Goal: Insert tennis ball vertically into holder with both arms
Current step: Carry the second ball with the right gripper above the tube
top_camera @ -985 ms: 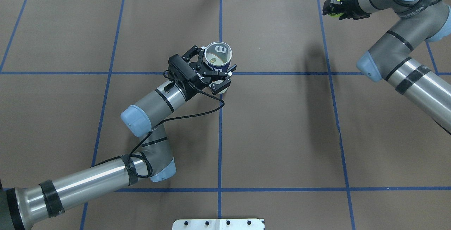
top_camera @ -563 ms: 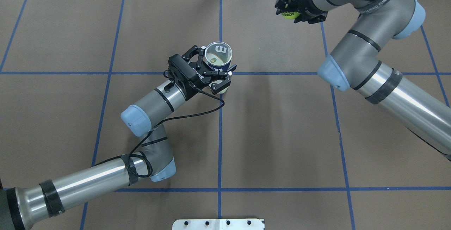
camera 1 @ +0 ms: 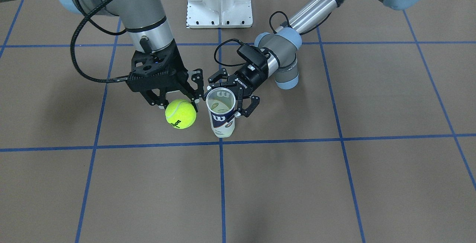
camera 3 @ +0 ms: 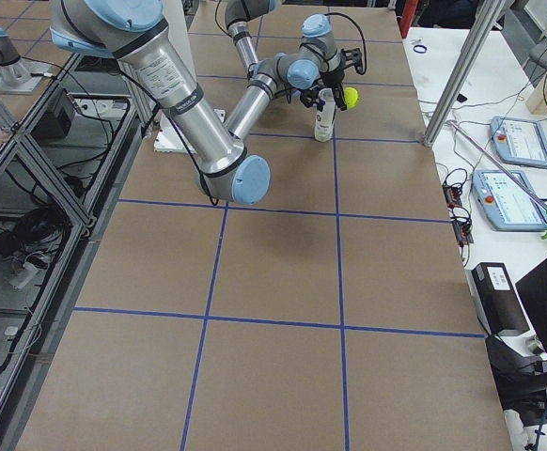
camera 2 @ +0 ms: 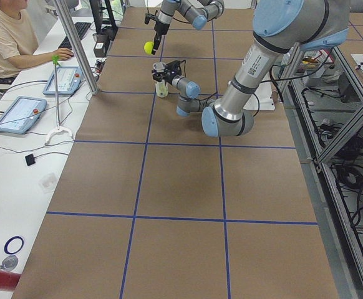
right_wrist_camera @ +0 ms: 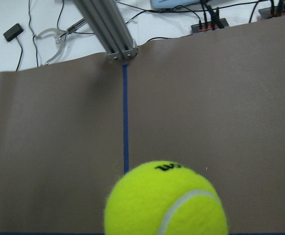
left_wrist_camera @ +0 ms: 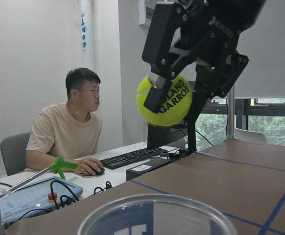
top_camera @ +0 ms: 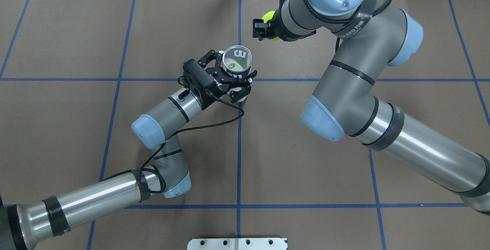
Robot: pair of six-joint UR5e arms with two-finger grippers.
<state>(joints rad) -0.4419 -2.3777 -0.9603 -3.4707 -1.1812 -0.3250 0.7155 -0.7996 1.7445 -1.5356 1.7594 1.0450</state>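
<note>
The step in hand looks like bringing the ball over the mouth. The left tool (top_camera: 232, 72), open round the upper part of the holder (camera 1: 222, 120), should hold it firm and plumb. Beyond it toward the far edge, the right tool (camera 1: 177, 103) grips the tennis ball (camera 1: 180, 114) above rim height. It should centre the ball over the mouth before descending straight. The holder stands midway between the side edges of the worktop (camera 1: 334, 183), nearer the far edge, long axis vertical, mouth upward.
</note>
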